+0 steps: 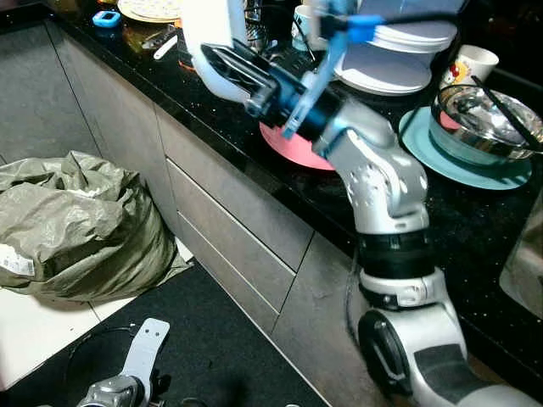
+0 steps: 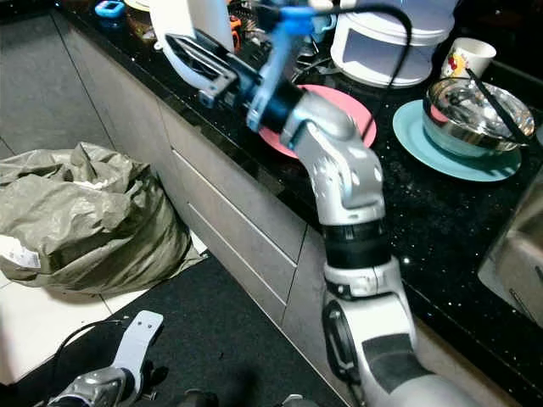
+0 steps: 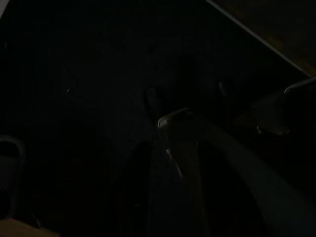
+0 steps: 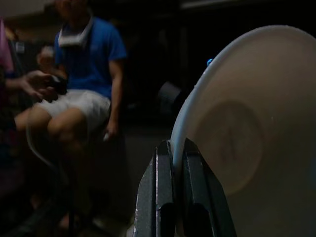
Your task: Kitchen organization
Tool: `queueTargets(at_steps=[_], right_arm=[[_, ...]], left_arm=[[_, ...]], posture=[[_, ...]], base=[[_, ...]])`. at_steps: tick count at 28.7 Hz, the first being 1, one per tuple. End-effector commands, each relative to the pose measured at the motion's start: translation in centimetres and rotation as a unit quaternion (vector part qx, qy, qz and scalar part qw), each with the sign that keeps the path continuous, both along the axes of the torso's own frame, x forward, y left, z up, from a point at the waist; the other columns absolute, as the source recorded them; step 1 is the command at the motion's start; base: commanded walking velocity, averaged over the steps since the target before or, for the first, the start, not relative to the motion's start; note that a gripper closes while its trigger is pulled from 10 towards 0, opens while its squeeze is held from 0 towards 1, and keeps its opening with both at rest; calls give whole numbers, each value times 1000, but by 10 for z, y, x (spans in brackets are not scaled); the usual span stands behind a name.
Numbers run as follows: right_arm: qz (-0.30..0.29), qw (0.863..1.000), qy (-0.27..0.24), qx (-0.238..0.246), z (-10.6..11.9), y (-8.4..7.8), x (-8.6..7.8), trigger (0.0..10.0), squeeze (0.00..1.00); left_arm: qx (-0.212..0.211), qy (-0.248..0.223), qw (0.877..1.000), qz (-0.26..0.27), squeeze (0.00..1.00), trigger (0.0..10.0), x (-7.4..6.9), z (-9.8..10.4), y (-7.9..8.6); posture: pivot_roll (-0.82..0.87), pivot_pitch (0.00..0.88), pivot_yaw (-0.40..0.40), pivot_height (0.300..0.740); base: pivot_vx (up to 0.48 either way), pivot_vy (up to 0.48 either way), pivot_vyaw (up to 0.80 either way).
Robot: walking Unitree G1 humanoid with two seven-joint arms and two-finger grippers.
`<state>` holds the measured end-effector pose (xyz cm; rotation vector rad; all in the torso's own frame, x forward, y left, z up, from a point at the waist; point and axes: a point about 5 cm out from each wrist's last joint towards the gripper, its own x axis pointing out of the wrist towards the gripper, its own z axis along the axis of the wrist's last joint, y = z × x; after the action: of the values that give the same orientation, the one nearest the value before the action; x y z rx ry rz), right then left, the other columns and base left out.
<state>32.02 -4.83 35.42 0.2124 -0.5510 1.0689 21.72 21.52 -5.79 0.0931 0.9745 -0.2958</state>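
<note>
1. Right tool (image 4: pixel 173 182) is clamped on the rim of a white bowl (image 4: pixel 237 143), one finger on each face. The bowl is held on edge, lifted above the front edge of the desk (image 1: pixel 475 229), over its left part.
2. Desk: black, glossy, speckled stone over flat grey drawer fronts (image 1: pixel 229 229).
3. On the desk, behind the right arm: a pink plate (image 2: pixel 352 114), flat and matte, partly hidden by the arm.
4. To its right: a teal plate (image 1: pixel 475 174) carrying a shiny steel bowl (image 1: pixel 488 114) with a dark utensil lying across it.
5. Behind these: a tiered white container (image 1: pixel 399 59), and a white mug (image 1: pixel 471 64) with a coloured print.
6. Far left end of the desk: a small blue object (image 1: pixel 106 19) and a patterned dish (image 1: pixel 148 10).
7. Floor: a crumpled olive sack (image 1: pixel 81 225) on pale tiles beside the cabinets; a dark mat (image 1: pixel 229 348) in front of them.
8. Left tool (image 1: pixel 140 356) hangs low over the mat; its wrist view is too dark, so I cannot tell how its fingers stand.
9. Right wrist view: a seated person in a blue shirt (image 4: pixel 89 44) and white shorts in a dim background.
</note>
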Motion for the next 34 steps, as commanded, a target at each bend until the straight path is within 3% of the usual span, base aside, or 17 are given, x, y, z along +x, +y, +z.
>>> queueTargets(at_steps=[1, 2, 3, 4, 23, 29, 34], right_arm=[[-22, 998, 28, 46, -6, -8, -2, 2784, 0], [-29, 998, 35, 52, -8, -9, -1, 2784, 0], [-40, 997, 43, 58, -11, -10, 0, 9294, 0], [-47, 996, 52, 61, -15, -11, 0, 10000, 0], [-177, 978, 91, 69, -25, -37, 10, 10000, 0], [-307, 946, 99, 25, -35, -57, 28, 10000, 0], [-345, 934, 91, -6, -39, -61, 31, 10000, 0]], left_arm=[[2, 14, 1000, -3, 0, 10000, -7, -4, 1], [2, 14, 1000, -3, 0, 10000, -7, -4, 1], [3, 14, 1000, -4, 0, 10000, -6, -4, 1], [2, 14, 1000, -4, 0, 10000, -6, -4, 1], [3, 10, 1000, -7, 0, 10000, -4, -2, 0], [5, 10, 1000, -10, 0, 10000, -4, -2, 0], [6, 11, 1000, -12, 0, 10000, -4, -2, 0]], posture=[[40, 117, -3, 740], [40, 117, -2, 740], [40, 117, -2, 740], [40, 116, -2, 740], [29, 102, 0, 740], [27, 99, 2, 740], [26, 99, 3, 740]], base=[[0, 0, 0], [0, 0, 0], [0, 0, 0], [0, 0, 0], [0, 0, -716], [0, 0, -800], [0, 0, -800]])
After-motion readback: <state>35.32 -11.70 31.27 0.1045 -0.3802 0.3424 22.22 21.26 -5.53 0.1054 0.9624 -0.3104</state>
